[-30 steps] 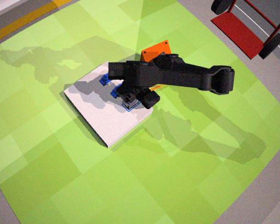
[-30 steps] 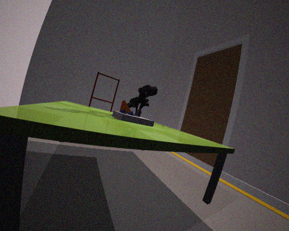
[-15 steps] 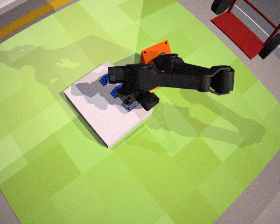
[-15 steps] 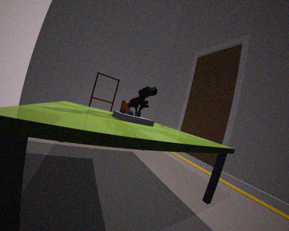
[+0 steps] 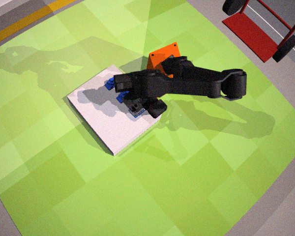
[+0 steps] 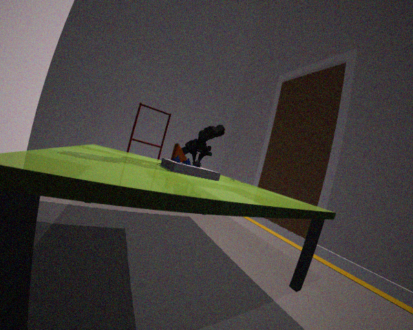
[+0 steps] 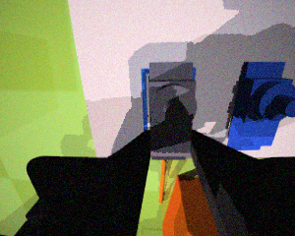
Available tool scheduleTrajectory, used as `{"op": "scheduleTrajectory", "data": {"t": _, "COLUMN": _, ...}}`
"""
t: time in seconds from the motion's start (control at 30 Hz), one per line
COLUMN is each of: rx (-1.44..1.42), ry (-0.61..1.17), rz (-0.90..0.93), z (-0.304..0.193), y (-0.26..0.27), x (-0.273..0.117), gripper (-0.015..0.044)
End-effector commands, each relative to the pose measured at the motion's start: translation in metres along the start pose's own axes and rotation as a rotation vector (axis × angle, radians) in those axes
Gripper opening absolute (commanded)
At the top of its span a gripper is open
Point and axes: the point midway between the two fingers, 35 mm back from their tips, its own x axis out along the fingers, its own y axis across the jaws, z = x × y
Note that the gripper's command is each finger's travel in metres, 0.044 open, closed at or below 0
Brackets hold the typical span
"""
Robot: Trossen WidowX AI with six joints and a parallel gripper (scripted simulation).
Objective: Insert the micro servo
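Observation:
My gripper (image 5: 137, 101) (image 7: 169, 135) is shut on the grey micro servo (image 5: 135, 105) (image 7: 172, 72). The servo is over the blue-outlined pocket (image 7: 145, 100) near one edge of the white deck (image 5: 112, 132) (image 6: 199, 172) (image 7: 105, 44). The blue outline shows along both sides of the servo in the wrist view. Its rounded top faces the wrist camera; the shaft is in dark shadow. A thin orange cable (image 7: 161, 184) runs from the servo's near end, past the deck edge. The servo hides the pocket's inside and notch, and I cannot tell whether its ears touch the deck.
Two blue servos (image 5: 109, 83) (image 7: 263, 105) stand in a row on the deck beside the held one. An orange bracket (image 5: 162, 56) (image 6: 178, 153) (image 7: 184, 216) stands close behind the deck, near the arm. A red hand truck (image 5: 251, 35) is beyond the green table.

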Motion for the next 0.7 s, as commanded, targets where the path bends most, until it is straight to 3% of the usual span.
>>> {"op": "scheduleTrajectory", "data": {"t": 0.0, "rx": 0.003, "ry": -0.006, "rz": 0.003, "z": 0.001, "y": 0.0, "x": 0.003, "gripper": 0.0}}
{"op": "scheduleTrajectory", "data": {"t": 0.43, "rx": 0.003, "ry": -0.006, "rz": 0.004, "z": 0.001, "y": 0.0, "x": 0.016, "gripper": 0.0}}
{"op": "scheduleTrajectory", "data": {"t": 0.67, "rx": 0.003, "ry": -0.006, "rz": 0.004, "z": -0.001, "y": 0.0, "x": 0.014, "gripper": 0.0184}}
